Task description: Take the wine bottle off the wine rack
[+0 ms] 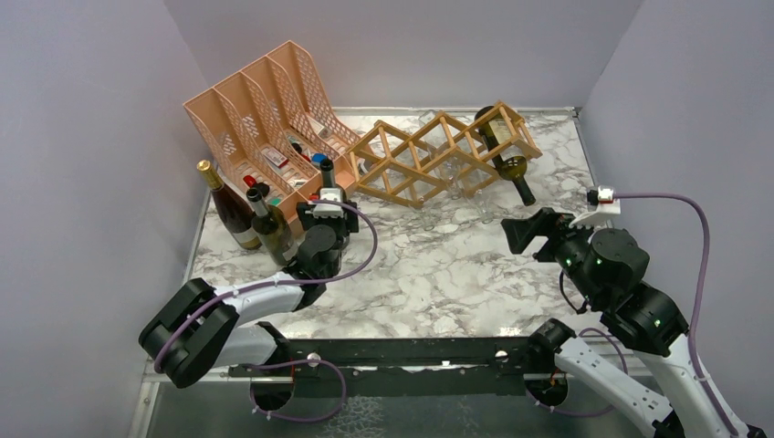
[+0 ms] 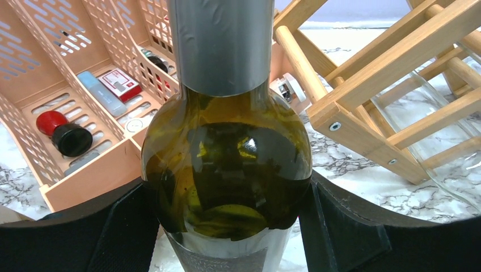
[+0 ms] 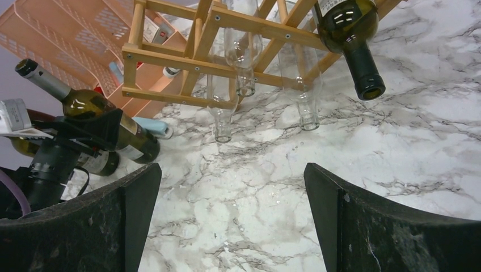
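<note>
Already the left claw [image 2: 227, 226] grips a green wine bottle [image 2: 227, 164] upright beside the pink organiser [image 1: 265, 109], clear of the wine rack [image 1: 438, 155]. The right claw [image 3: 232, 221] hangs wide open and empty over the worktop [image 1: 438, 265]; another dark bottle [image 1: 507, 155] sits in the rack's right end, so work may remain.

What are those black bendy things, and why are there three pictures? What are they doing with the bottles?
They are two robot arms bolted to a marble table. One picture is taken from above; the other two come from small cameras on each arm's wrist.

On the table lie a pink plastic organiser and a wooden wine rack with a dark wine bottle in it. Two more bottles stand beside the organiser.

The left gripper has its fingers around a green bottle standing on the table. The right gripper is wide open and empty, pointing at the rack.
</note>
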Controlling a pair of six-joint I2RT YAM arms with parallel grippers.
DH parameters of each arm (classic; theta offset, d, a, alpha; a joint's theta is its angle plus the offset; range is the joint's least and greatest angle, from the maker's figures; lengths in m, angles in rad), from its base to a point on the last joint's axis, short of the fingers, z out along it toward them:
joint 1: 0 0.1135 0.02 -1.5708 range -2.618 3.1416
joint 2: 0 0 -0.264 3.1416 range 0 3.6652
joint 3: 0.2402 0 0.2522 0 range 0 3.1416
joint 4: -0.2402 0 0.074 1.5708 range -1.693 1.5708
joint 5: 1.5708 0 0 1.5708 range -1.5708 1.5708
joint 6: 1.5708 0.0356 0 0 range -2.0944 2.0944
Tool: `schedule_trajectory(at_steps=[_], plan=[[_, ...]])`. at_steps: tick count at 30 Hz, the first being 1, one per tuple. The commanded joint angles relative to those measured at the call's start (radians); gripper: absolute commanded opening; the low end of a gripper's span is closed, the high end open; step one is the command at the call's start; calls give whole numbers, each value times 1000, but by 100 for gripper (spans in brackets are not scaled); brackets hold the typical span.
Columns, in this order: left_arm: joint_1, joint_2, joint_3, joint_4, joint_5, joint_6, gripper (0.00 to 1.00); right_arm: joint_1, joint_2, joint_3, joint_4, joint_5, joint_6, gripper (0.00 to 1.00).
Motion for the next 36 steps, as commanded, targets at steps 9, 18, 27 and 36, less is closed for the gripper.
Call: schedule_trajectory(at_steps=[9, 18, 27, 36], plan=[[7, -28, -86, 187, 64, -21, 46, -1, -21, -3, -18, -11, -7, 99], [4, -62, -94, 166, 118, -25, 77, -1, -36, -14, -18, -27, -12, 99], [3, -147, -100, 75, 104, -59, 99, -1, -51, -15, -12, -30, -16, 100], [3, -298, -56, -108, 199, -99, 99, -1, -51, -12, -15, -31, -17, 100]])
